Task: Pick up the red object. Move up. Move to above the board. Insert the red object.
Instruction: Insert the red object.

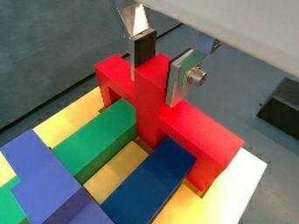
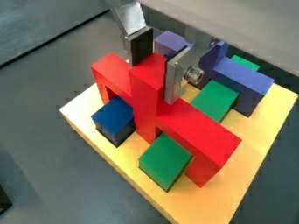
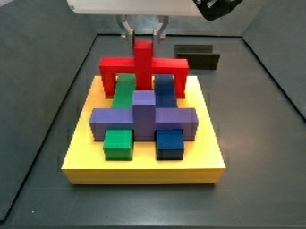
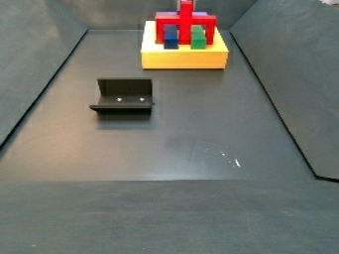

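The red object (image 1: 176, 122) stands upright at the far side of the yellow board (image 1: 59, 127), its two legs down among the green and blue blocks. It also shows in a wrist view (image 2: 140, 92) and in both side views (image 3: 143, 64) (image 4: 184, 20). My gripper (image 1: 160, 74) is directly above it, with its silver fingers closed on either side of the central stem. The gripper also shows in a wrist view (image 2: 156, 74) and a side view (image 3: 143, 36). The board (image 3: 143, 165) lies flat on the dark floor.
On the board sit a purple block (image 3: 143, 116), a green block (image 3: 117, 143) and a blue block (image 3: 170, 143). The dark fixture (image 4: 123, 96) stands on the floor away from the board. Dark walls enclose the floor.
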Tool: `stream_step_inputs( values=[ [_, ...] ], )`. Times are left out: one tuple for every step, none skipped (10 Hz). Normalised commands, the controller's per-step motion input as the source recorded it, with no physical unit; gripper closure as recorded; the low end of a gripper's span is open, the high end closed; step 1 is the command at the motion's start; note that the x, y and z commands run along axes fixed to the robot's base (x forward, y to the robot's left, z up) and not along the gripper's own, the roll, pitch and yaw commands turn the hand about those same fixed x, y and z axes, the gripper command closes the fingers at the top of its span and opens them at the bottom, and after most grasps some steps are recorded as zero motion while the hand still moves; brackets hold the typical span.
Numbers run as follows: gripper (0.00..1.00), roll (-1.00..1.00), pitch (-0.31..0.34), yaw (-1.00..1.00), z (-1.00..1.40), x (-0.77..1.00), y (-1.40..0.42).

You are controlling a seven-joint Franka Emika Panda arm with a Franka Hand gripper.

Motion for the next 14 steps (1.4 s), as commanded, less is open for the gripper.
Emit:
stream_step_inputs(
  values=[
    [1.0,0.06,0.03,0.0,-0.22,0.13,-0.07],
    [1.0,0.05,0.014,0.0,-0.25,0.11,-0.06],
    [1.0,0.04,0.0,0.0,-0.32,0.07,-0.09],
    [1.0,0.04,0.0,0.02,-0.4,0.06,-0.12],
    [1.0,0.0,-0.027,0.02,-0.39,0.06,-0.09],
    [1.0,0.0,-0.053,0.04,-0.3,0.1,-0.05],
    [1.0,0.0,-0.043,0.05,-0.24,0.13,0.0],
    [1.0,-0.04,-0.011,0.07,-0.1,0.21,0.0],
    [1.0,-0.08,-0.064,0.04,-0.06,0.08,0.0],
    [1.0,-0.08,-0.116,0.03,-0.11,0.0,0.0],
    [1.0,-0.07,-0.099,0.02,-0.05,-0.01,0.0],
    [1.0,-0.03,-0.084,0.07,-0.04,0.0,-0.15],
    [1.0,-0.04,-0.1,0.04,-0.09,0.0,-0.11],
    [1.0,-0.04,-0.119,0.04,-0.15,0.0,-0.04]
  ],
)
